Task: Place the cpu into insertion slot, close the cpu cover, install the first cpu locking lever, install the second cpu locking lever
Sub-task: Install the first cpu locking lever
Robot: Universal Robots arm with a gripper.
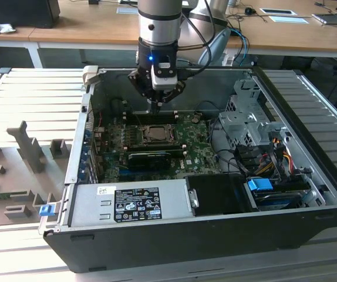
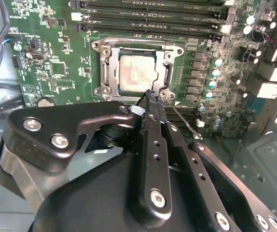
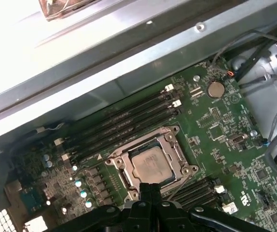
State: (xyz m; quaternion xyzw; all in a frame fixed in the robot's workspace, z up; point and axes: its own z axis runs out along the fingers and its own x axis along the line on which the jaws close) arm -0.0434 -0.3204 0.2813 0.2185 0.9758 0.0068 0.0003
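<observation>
Both wrist views close above insertion slot (image 2: 104, 67) (image 3: 124, 169)

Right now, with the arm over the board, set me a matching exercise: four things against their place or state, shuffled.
Things: 1 cpu; 2 gripper; 3 coin cell; 4 power supply.
States: A round, silvery, on the motherboard; B grey box bearing a label; C seated in the insertion slot; D shut, tips above that slot.
Pairs: 1-C; 2-D; 3-A; 4-B.
</observation>
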